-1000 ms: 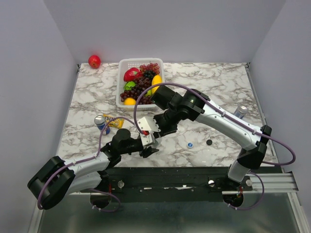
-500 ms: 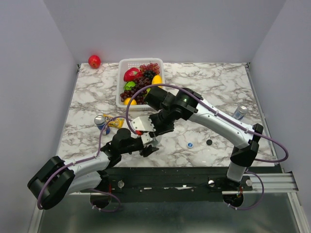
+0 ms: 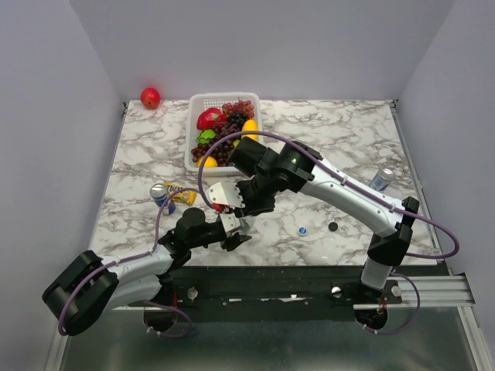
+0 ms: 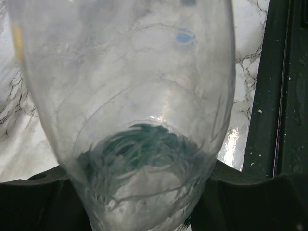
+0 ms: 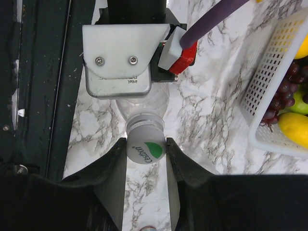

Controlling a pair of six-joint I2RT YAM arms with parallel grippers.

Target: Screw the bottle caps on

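Two grippers: the right gripper [image 5: 146, 144] and the left gripper [image 4: 139, 197] are tip to tip over the near edge of the marble table [image 3: 348, 131], left of centre.
Right gripper's hold: its fingers [image 5: 115, 173] press in on both sides of the white-green cap [image 5: 146, 151], whose green-leaf logo faces the wrist camera.
Cap's place: it sits at the mouth of the clear plastic bottle [image 5: 144, 103], on top of a grey neck ring. How far it is threaded cannot be told.
Left gripper's hold: the jaws are clamped around the bottle's body, which fills the left wrist view.
Other caps: the blue cap [image 3: 302, 230] and the black cap [image 3: 332, 227] lie apart on the marble, right of the grippers and near the front edge.
Cans: one blue-and-silver drink can [image 3: 160, 193] stands left of the grippers beside a small yellow item [image 3: 182, 196]. A second can [image 3: 382, 178] stands close to the right edge.
Basket: a white basket [image 3: 223, 96] at the far side, left of centre, holds dark grapes [image 3: 241, 108], a yellow fruit [image 3: 249, 126] and a red piece [image 3: 209, 118].
Far-left corner: a red fruit [image 3: 150, 97] sits alone against the wall.
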